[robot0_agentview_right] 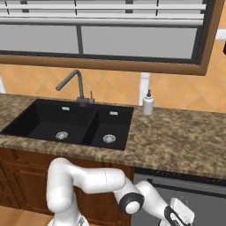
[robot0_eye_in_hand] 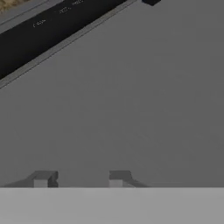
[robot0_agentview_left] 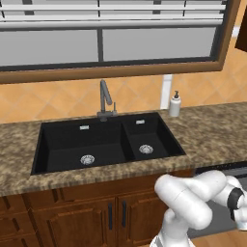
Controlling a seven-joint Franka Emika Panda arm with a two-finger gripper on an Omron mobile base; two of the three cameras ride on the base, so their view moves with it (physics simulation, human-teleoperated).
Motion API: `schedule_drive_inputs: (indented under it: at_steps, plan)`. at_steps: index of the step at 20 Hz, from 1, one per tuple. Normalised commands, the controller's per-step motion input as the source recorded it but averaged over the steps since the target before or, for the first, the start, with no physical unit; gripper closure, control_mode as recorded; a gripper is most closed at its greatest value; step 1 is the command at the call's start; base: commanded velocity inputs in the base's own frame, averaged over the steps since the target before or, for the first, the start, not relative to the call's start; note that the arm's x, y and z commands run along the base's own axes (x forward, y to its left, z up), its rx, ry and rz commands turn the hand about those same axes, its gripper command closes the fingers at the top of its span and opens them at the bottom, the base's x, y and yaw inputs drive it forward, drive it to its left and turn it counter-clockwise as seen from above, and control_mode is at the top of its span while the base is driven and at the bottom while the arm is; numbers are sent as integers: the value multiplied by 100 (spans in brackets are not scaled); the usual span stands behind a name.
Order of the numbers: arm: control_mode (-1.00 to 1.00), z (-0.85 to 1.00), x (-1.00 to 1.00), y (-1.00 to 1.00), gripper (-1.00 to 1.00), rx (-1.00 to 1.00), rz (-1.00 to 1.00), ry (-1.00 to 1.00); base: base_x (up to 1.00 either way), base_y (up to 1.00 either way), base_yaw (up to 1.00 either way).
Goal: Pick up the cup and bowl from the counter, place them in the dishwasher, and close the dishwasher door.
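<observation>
My gripper (robot0_eye_in_hand: 78, 178), jaws partly apart and grasping nothing, faces the dishwasher door (robot0_eye_in_hand: 131, 100) below the worktop (robot0_agentview_right: 185, 137), apparently placed to push it closed.

Counter (robot0_agentview_left: 212, 137): brown-speckled, runs across mid-frame in both base views.
Sink (robot0_agentview_left: 103, 142): black double basin, set into the counter left of centre.
Faucet (robot0_agentview_left: 105, 100): behind the basins.
Soap bottle (robot0_agentview_left: 174, 104): white, upright, right of sink by the wall.
</observation>
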Motion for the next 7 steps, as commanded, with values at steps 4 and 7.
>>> schedule_drive_inputs:
  at_steps: [4,7]
  plan:
    - [-100,-3,100,-33,-100,0,21,-1,0,0,0]
    - [-100,0,100,-27,-100,0,20,0,0,0,0]
